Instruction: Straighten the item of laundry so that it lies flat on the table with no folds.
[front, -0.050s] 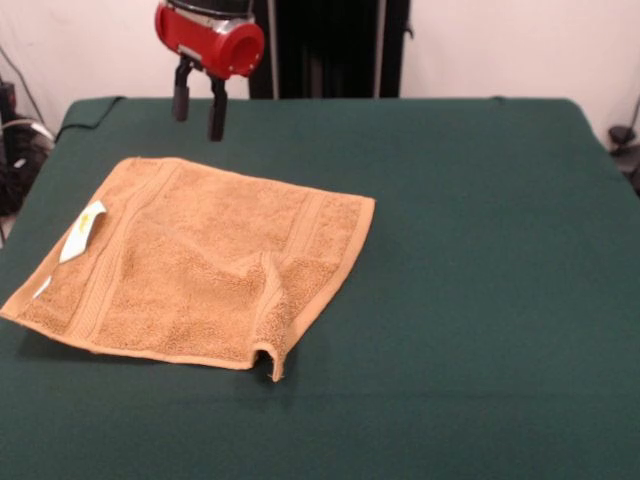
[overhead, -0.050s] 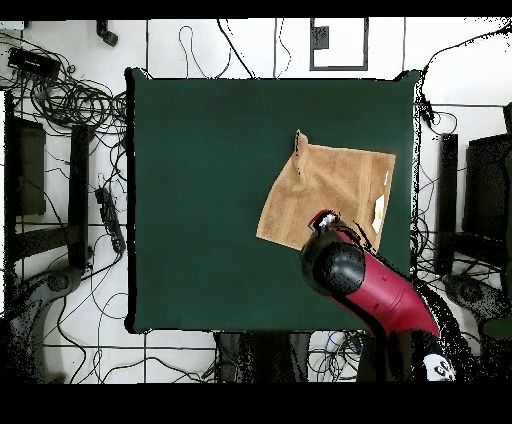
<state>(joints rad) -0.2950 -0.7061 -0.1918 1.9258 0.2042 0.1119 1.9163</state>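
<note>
Dark green cloth covers the large rectangular bench (front, -0.050s: 480, 300), which fills most of the front view under a pale wall, with a black upright behind its far edge. From overhead the bench sits on a white tiled floor (overhead, -0.050s: 220, 50) strewn with black cables (overhead, -0.050s: 60, 95).

On the bench lies the small square orange-tan terry hand towel (front, -0.050s: 200, 270). In the front view it sits in the left half, close to the left edge, turned at an angle so its corners point outward. Woven border bands run along two opposite sides. Most of it lies flat, but the near corner is folded and puckered: a ridge rises from the middle toward the front edge and ends in a small curled lip standing off the cloth. From overhead the same raised corner shows at the towel's upper left.

A small white care label (front, -0.050s: 83, 230) rests on the towel near its left border band, with a touch of yellow on it; no writing on it can be read. No brand marks are legible elsewhere.

The red and black arm (overhead, -0.050s: 375, 290) holds its end effector (front, -0.050s: 198, 110) above the towel, clear of the cloth. Its two black fingers (front, -0.050s: 217, 115) hang down, spread a moderate way apart with nothing between them.
</note>
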